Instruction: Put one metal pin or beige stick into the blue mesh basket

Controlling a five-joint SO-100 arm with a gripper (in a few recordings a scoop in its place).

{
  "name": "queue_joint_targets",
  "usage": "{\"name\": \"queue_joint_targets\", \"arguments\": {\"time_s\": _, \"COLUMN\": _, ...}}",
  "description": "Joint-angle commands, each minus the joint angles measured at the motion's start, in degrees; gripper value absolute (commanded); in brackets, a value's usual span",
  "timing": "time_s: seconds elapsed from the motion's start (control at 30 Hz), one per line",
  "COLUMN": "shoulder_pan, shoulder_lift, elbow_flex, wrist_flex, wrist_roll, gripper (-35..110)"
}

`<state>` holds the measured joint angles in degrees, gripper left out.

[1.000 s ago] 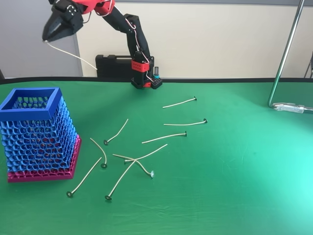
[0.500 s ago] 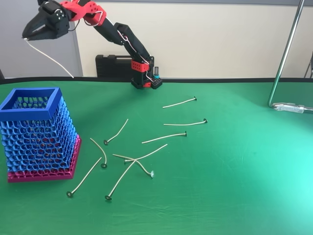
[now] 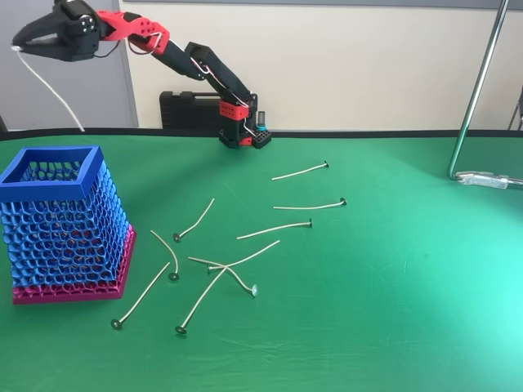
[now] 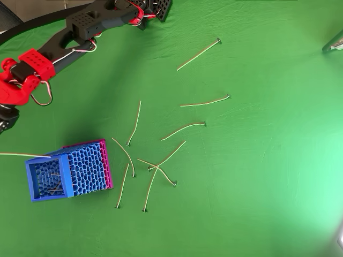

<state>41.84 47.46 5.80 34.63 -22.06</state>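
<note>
The pincer [image 3: 23, 45] is closed on one end of a stick [image 3: 49, 88], which hangs down toward 5 o'clock, high above the basket [image 3: 51, 184]. The stick looks light, thin and springy, so an end grip probably lets it swing. The arm reaches out long, toward 9 o'clock in the fixed view.

Open air above blue mesh basket [image 3: 51, 184] rim

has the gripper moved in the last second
Yes. In the fixed view the gripper, shut on a beige stick, has swung left, away from the black case toward above the blue mesh basket.
</note>
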Motion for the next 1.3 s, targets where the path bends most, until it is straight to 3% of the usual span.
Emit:
{"name": "queue_joint_targets", "arguments": {"time_s": 0.0, "shoulder_pan": 1.85, "shoulder_lift": 1.58, "elbow_flex": 0.79, "wrist_flex": -3.43, "wrist_roll": -1.32, "gripper": 1}}
{"name": "queue_joint_targets", "arguments": {"time_s": 0.47, "shoulder_pan": -0.26, "shoulder_lift": -5.10, "elbow_flex": -4.13, "wrist_flex": -7.29, "wrist_roll": -6.50, "gripper": 0}}
{"name": "queue_joint_targets", "arguments": {"time_s": 1.27, "shoulder_pan": -0.97, "shoulder_lift": -5.54, "elbow_flex": -5.45, "wrist_flex": -13.01, "wrist_roll": -6.68, "gripper": 0}}
